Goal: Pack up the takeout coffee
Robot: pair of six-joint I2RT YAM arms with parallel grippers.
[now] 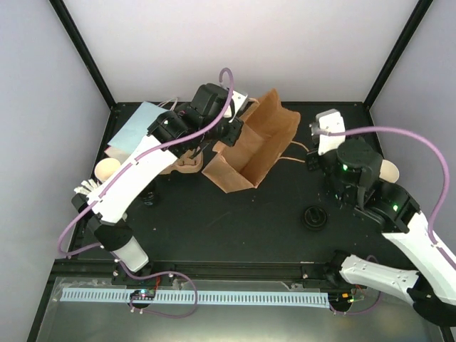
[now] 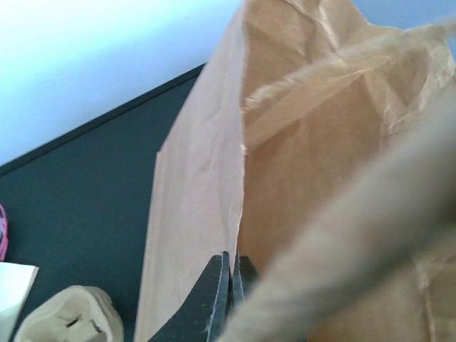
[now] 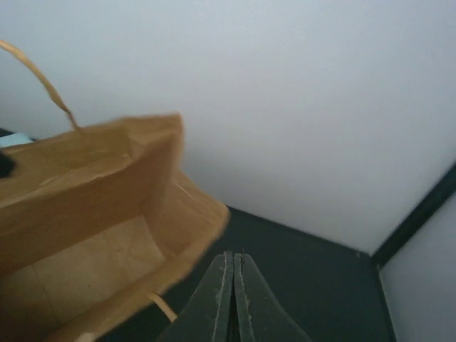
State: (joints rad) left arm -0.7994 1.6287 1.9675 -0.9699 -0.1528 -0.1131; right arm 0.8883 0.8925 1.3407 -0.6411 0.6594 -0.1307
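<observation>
A brown paper bag [image 1: 258, 141] stands tilted and open at the middle back of the table. My left gripper [image 1: 229, 135] is shut on the bag's left rim, and the left wrist view shows the fingers [image 2: 221, 285] pinching the paper edge [image 2: 199, 192]. My right gripper [image 1: 314, 147] is shut and empty just right of the bag; in the right wrist view its closed tips [image 3: 233, 260] point past the bag [image 3: 92, 206]. An open cup [image 1: 107, 169] with a cream inside sits at the far left. Another cup [image 1: 390, 171] shows behind the right arm. A round black lid [image 1: 314, 217] lies at front right.
A flat pale-blue bag [image 1: 139, 123] lies at the back left with white paper beside it. A tan cardboard cup carrier [image 1: 187, 162] lies left of the brown bag, also in the left wrist view [image 2: 71, 317]. The bag's twine handle [image 3: 43, 82] sticks up.
</observation>
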